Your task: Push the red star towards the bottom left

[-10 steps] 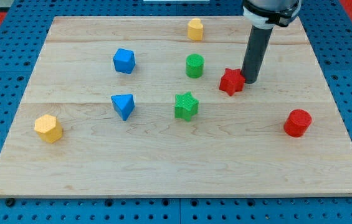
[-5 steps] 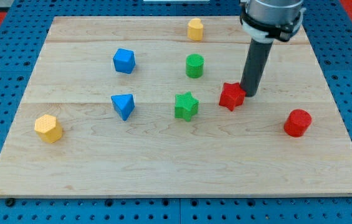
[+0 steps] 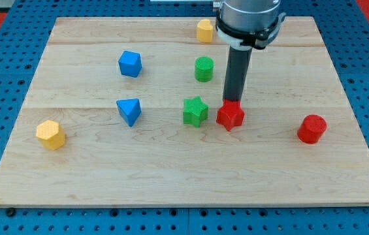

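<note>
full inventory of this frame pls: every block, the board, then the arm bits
red star: 1, red, centre-right of board, just right of the green star
green star: 1, green, board centre
green cylinder: 1, green, above the green star
red cylinder: 1, red, toward the view's right edge of the board
blue block: 1, blue, angular, upper left of centre
blue wedge: 1, blue, triangular, left of the green star
yellow block: 1, yellow, near the board's top edge
yellow hexagonal block: 1, yellow-orange, lower left
board: 1, light wood, on a blue pegboard base
my tip: 1, dark rod end, at the red star's top edge
</note>
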Action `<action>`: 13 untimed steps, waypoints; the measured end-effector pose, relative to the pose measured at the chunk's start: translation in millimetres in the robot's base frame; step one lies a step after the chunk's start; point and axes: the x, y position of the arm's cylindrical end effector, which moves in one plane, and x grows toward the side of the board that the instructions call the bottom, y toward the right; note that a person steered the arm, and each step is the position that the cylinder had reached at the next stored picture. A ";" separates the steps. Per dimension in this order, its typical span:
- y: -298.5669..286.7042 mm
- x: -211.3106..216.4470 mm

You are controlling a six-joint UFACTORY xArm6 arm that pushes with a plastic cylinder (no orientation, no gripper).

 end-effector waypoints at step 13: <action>-22.3 76.2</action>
